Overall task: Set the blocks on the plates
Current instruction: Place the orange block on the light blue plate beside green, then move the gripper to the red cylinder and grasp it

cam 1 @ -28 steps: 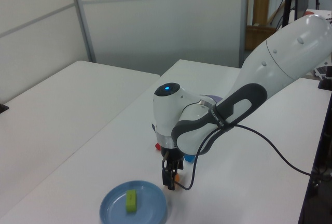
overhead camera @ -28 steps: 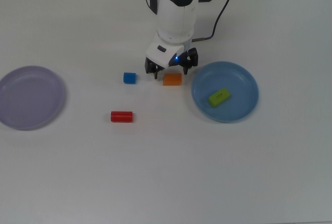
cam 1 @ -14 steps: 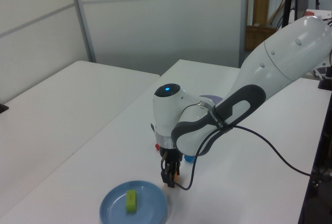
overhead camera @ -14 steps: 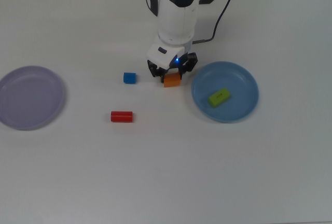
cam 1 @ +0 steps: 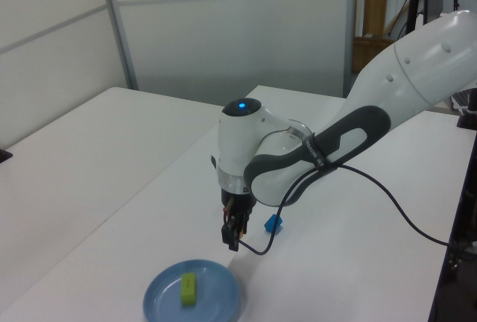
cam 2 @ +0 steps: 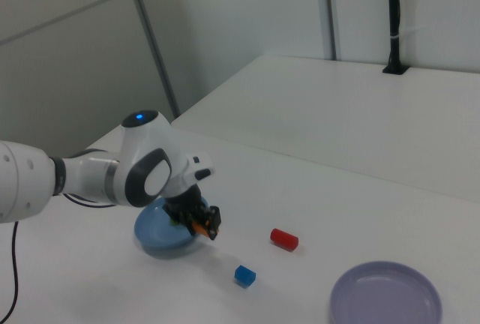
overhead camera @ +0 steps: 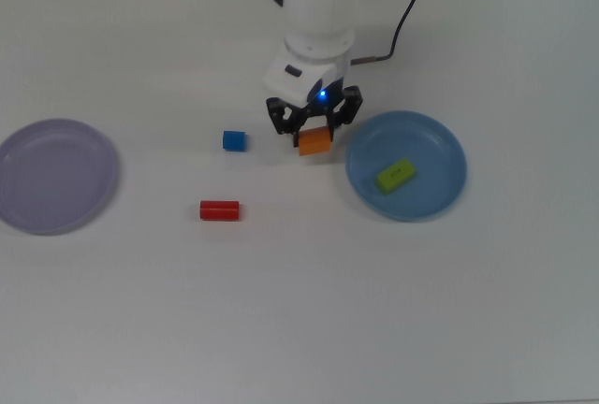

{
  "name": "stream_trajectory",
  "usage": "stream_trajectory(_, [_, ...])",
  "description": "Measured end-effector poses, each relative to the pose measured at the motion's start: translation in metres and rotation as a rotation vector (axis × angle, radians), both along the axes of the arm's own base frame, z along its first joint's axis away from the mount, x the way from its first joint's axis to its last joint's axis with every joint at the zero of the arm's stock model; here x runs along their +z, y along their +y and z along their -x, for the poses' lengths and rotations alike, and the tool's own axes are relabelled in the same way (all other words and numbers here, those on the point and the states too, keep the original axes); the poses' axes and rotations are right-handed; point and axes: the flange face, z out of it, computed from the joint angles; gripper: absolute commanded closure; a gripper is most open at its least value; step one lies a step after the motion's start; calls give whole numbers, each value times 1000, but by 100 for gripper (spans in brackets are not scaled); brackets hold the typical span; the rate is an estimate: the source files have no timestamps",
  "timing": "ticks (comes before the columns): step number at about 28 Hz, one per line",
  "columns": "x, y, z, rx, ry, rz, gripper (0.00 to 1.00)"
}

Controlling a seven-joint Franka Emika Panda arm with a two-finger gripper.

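Note:
My gripper (overhead camera: 314,133) is shut on the orange rectangular block (overhead camera: 314,142) and holds it off the table, just left of the medium blue plate (overhead camera: 426,142) in the top view. That plate carries the lime-green block (overhead camera: 395,175). The blue cube (overhead camera: 234,140) and the red cylinder (overhead camera: 219,209) lie on the table further left in the top view. At the top view's far left rests the pale lavender plate (overhead camera: 56,175), with nothing on it. The right view shows the orange block (cam 2: 200,225) hanging at the blue plate's (cam 2: 152,243) edge.
The arm's white body (overhead camera: 318,11) and a black cable (overhead camera: 401,21) stand at the table's far side in the top view. A second white table (cam 1: 89,143) sits beside this one in the left view.
The gripper came down around the orange block, shut on it and lifted it off the table. The other blocks and the plates have not moved.

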Motion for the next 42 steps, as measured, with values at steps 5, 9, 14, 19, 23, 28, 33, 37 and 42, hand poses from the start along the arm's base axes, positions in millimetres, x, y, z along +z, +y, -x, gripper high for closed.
stream_trajectory(5, [21, 45, 6, 29, -18, -13, 70])
stream_trajectory(9, [19, 90, 20, 58, -16, -7, 67])
stream_trajectory(14, [2, 120, 31, 58, -5, 38, 48])
stream_trajectory(19, [-21, 127, 23, 36, 12, 62, 31])
stream_trajectory(23, [-25, 128, 13, 29, 10, 60, 0])
stream_trajectory(28, [-26, 130, 9, 32, 5, 62, 0])
stream_trajectory(33, [-23, 129, 7, 31, -2, 62, 0])
stream_trajectory(37, [-6, 101, -10, -23, -17, 70, 0])
stream_trajectory(42, [19, 13, -41, -92, -28, 93, 0])
